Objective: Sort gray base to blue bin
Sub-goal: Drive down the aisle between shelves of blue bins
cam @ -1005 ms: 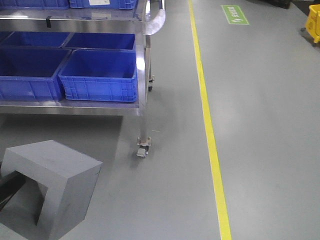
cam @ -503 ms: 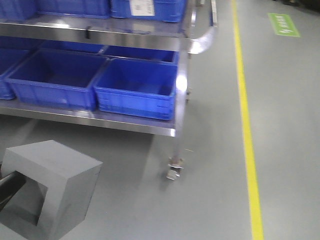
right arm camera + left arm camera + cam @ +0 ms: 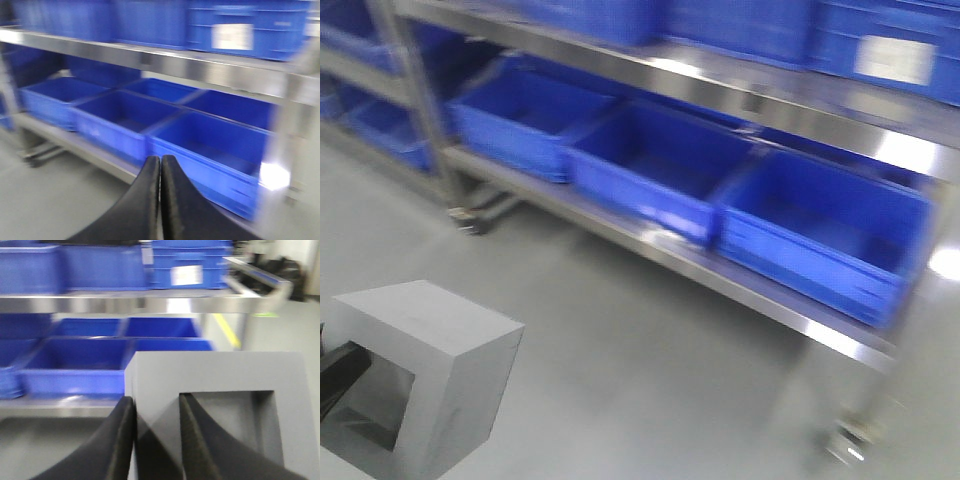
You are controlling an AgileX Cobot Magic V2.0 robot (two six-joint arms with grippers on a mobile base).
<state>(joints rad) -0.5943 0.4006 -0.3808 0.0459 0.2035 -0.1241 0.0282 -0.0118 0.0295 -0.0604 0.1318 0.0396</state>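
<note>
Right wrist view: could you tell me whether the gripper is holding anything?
No, the right gripper has its fingers pressed together with nothing between them.

One gray base (image 3: pixel 425 365) shows in the front view. Three blue bins (image 3: pixel 520 130) (image 3: pixel 660 175) (image 3: pixel 825 240) stand in a row along the front edge of the steel rack's (image 3: pixel 760 290) lower shelf, and the right wrist view shows at least two more behind them. The bins on the upper shelf are too blurred to count, though one white label (image 3: pixel 892 60) shows there. Two casters (image 3: pixel 470 222) (image 3: pixel 843 440) sit under the rack. There are two grippers, the left gripper (image 3: pixel 155 402) and the right gripper (image 3: pixel 160 160), each with two black fingers (image 3: pixel 112 440).
</note>
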